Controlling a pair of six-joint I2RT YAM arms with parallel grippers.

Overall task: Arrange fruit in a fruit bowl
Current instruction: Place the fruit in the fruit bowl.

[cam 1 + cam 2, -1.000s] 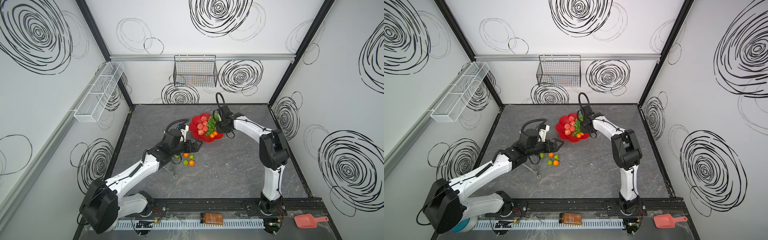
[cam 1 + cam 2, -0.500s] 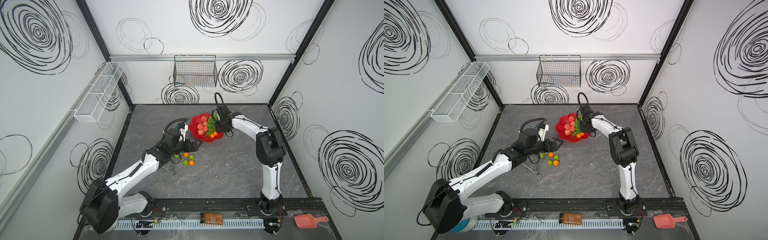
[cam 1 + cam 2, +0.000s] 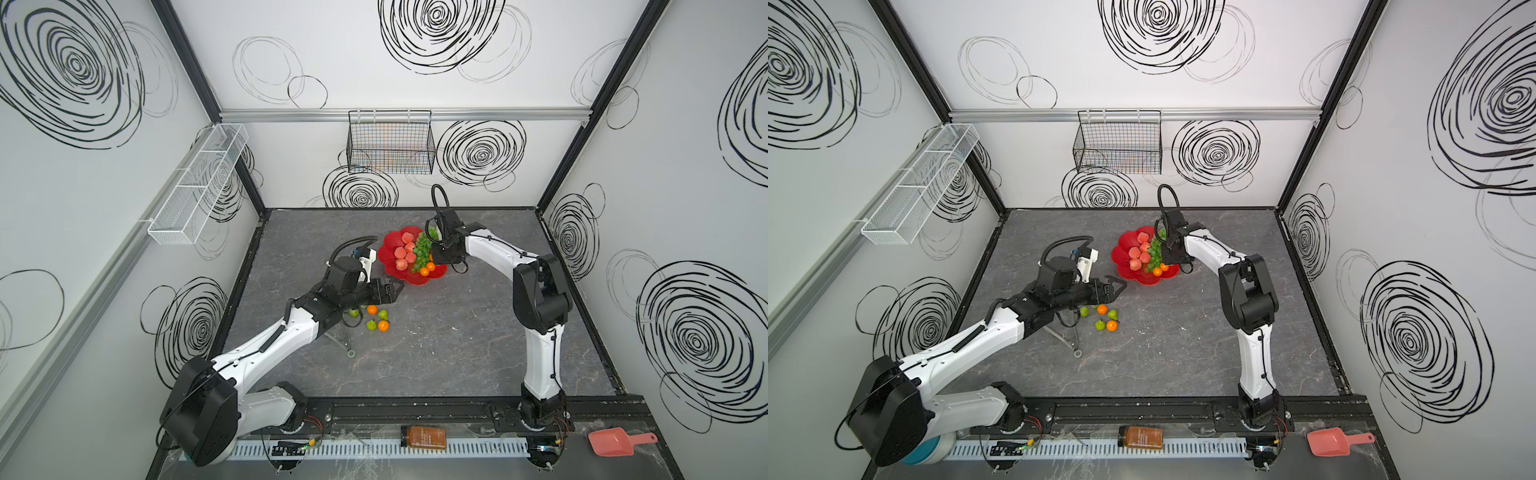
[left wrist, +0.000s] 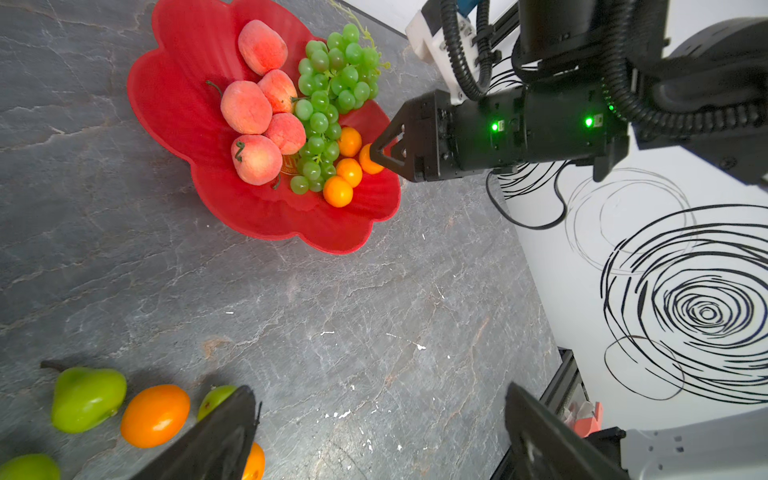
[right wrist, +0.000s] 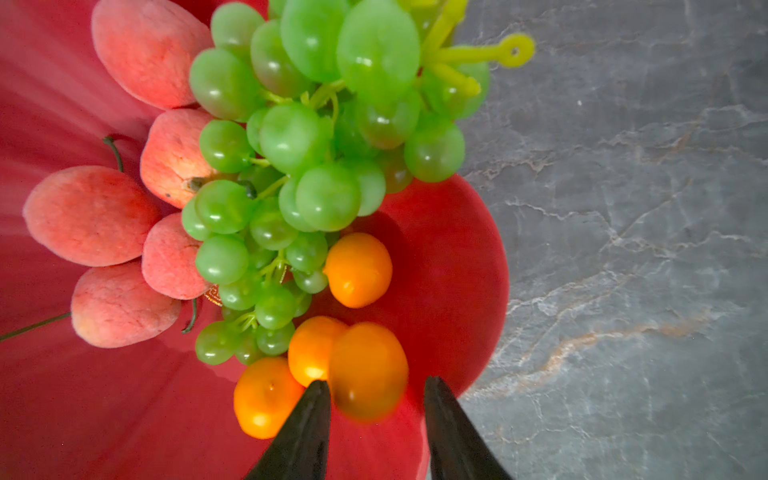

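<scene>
The red scalloped fruit bowl (image 3: 388,249) (image 3: 1125,249) holds several peaches (image 4: 245,108), a bunch of green grapes (image 4: 332,83) and several tangerines. My right gripper (image 5: 374,380) hangs over the bowl's right side (image 3: 432,254), open. A blurred tangerine (image 5: 368,370) sits loose between its fingers, apart from one of them. My left gripper (image 4: 379,386) (image 3: 397,287) hovers just in front of the bowl, open wide and empty. Beside it on the table lie loose green pears (image 4: 87,399) (image 3: 371,325) and tangerines (image 4: 154,415) (image 3: 383,326).
Metal tongs (image 3: 343,338) lie on the table under my left forearm. A black wire basket (image 3: 390,143) hangs on the back wall and a white mesh rack (image 3: 199,183) on the left wall. An amber jar (image 3: 423,437) and a pink scoop (image 3: 615,442) lie beyond the front rail.
My right gripper's jaws have spread apart over the bowl, and its wrist has shifted slightly toward the back. The left arm has barely moved.
</scene>
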